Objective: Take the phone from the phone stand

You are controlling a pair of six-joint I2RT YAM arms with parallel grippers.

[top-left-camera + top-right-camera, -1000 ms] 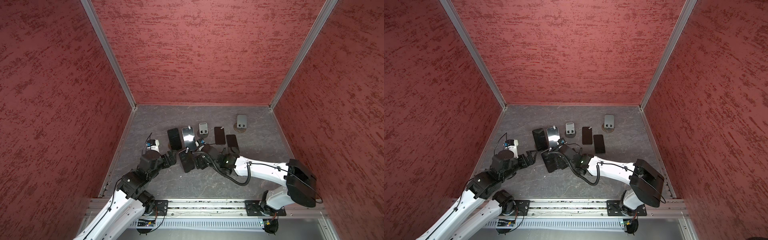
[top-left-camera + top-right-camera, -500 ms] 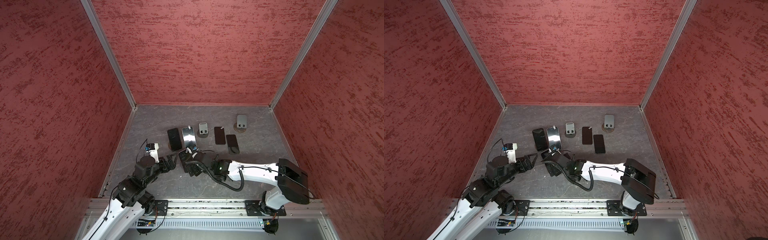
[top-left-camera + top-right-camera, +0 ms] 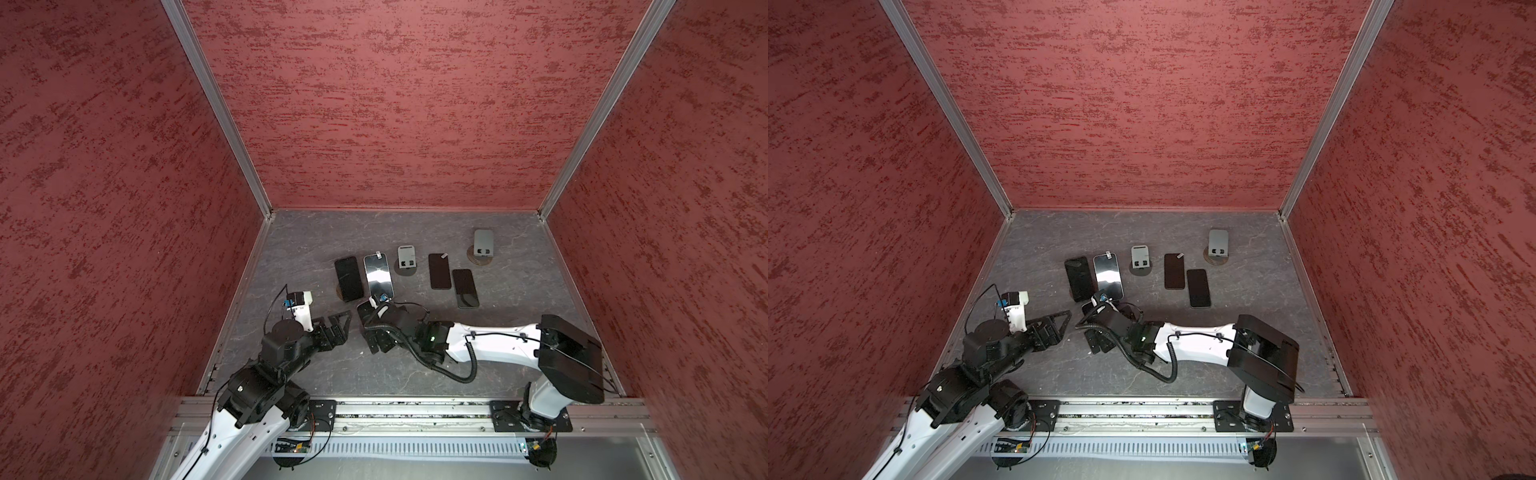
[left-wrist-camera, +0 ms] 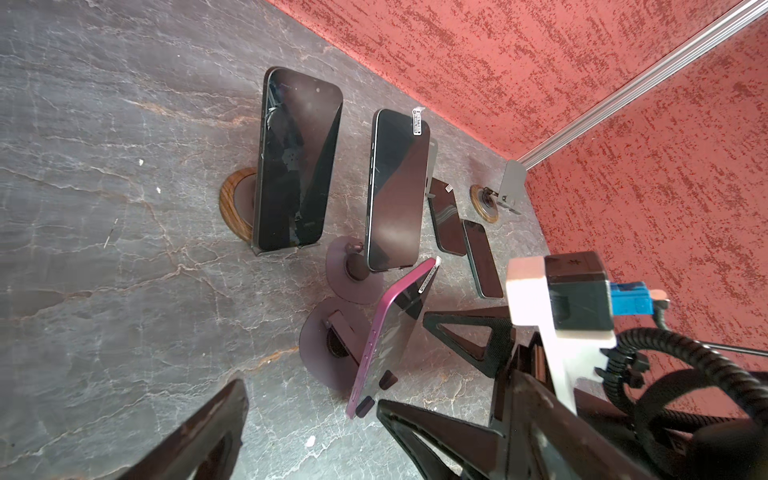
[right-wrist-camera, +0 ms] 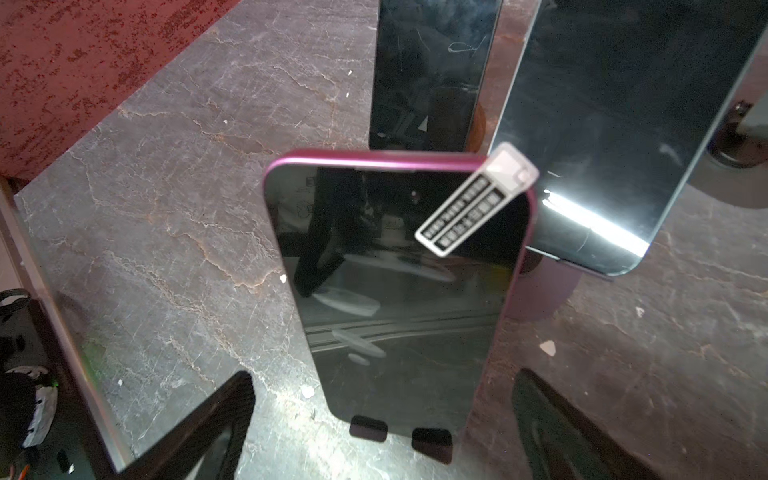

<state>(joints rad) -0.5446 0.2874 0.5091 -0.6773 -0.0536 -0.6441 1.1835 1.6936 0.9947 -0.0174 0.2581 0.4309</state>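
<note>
**Right jaws wide open around the purple phone, nothing gripped**

Over to the right jaws: flung wide and clamped on nothing. One dark finger [image 5: 208, 428] at lower left of the right wrist view, its twin at lower right, flanking the purple-edged phone [image 5: 399, 299] without touching it. Plenty of grey tabletop [image 5: 166, 216] on show in both gaps. Found leaning back in the phone stand [image 5: 368, 429], bottom edge tucked behind two small hooks, barcode tab stuck near a top corner.

Reaching in low with the right arm [image 3: 490, 347], stretched almost flat from the lower right of a top view toward the centre, wrist close over the phone.

Now the left jaws: equally wide, empty, pointing rightward at the phone across a short gap. Folded up at lower left with the left arm [image 3: 266, 386], elbow bent, forearm angled down toward the tabletop.

Further up the frame: a dark phone [image 3: 348, 277] and a shiny phone [image 3: 378, 274] propped side by side. Two flat phones [image 3: 439, 271] to the right, two grey stands [image 3: 406, 259] beyond.
</note>
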